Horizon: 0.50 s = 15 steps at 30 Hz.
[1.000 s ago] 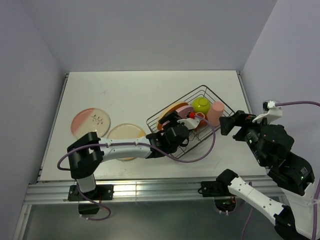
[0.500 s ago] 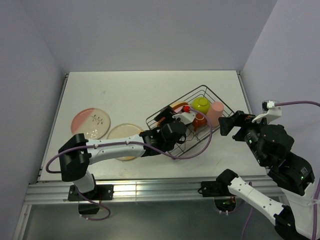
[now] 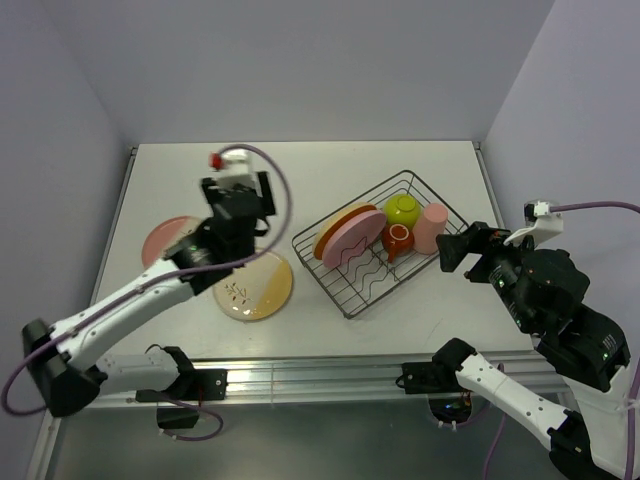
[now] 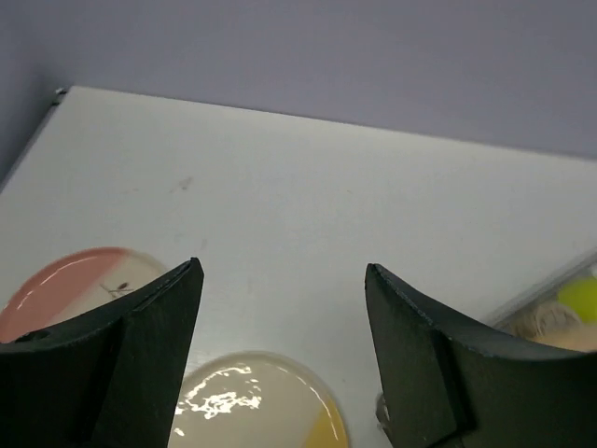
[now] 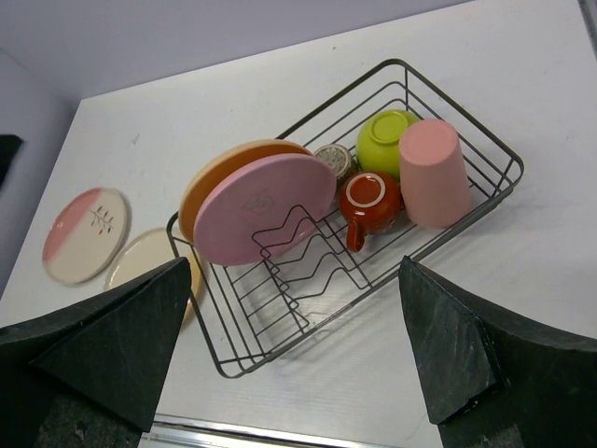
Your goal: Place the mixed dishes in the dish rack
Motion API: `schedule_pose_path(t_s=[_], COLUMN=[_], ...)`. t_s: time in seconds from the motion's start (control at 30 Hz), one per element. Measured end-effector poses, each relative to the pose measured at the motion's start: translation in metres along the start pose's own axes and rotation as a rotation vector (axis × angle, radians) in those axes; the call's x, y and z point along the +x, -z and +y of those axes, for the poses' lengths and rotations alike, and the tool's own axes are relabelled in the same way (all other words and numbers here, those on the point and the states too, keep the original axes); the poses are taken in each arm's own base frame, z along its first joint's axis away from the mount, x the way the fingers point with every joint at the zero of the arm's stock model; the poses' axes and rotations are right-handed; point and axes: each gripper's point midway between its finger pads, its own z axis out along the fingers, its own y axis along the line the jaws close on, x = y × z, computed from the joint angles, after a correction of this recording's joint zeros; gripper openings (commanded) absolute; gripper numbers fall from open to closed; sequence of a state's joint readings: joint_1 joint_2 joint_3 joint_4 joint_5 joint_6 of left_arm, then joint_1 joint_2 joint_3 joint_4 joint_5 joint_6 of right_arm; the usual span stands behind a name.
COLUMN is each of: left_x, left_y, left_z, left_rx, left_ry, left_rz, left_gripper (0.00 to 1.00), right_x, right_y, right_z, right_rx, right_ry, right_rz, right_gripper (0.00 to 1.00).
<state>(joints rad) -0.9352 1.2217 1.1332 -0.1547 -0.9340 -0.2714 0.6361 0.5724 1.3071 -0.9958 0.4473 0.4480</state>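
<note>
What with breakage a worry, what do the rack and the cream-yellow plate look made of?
Dish rack: thin black wire, probably coated metal; it is bent into wavy dividers. Cream-yellow plate: likely glazed ceramic, given bright glare patches on a smooth surface, though glossy melamine cannot be ruled out.

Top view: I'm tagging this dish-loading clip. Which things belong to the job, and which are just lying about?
Job: black wire dish rack; round pink plate, orange plate, lime-green bowl, salmon cup, red-brown mug, small grey cup in it; pink-cream twig-patterned plate and cream-yellow plate on the white table.
Lying about: only the arms' purple cables.
</note>
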Motion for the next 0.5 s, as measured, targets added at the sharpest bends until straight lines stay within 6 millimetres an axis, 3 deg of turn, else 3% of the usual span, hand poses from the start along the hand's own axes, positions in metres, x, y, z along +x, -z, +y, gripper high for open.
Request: schedule_pose_path(t_s=[0.1, 0.2, 0.33, 0.5], left_x=[-0.015, -0.004, 0.046, 0.123], left_y=[-0.012, -0.022, -0.043, -0.058], left_z=[0.077, 0.118, 0.146, 0.142], left_rx=[-0.15, -0.239, -0.314, -0.32], left_ry=[0.175, 0.27, 0.317, 0.363], left_rz=[-0.015, 0.026, 0.18, 0.447], left_gripper=[0.76, 0.79, 0.76, 0.73], right_x=[0.001, 0.002, 0.004, 0.014], right_y=[0.0, 0.0, -0.002, -0.01], right_z=[0.002, 0.004, 0.01, 0.019], right_rx=[-0.008, -0.021, -0.045, -0.07], right_ry=[0.0, 0.001, 0.002, 0.019], right_rz=[0.005, 0.013, 0.028, 0.074], right_gripper=[1.0, 1.0, 1.0, 1.0])
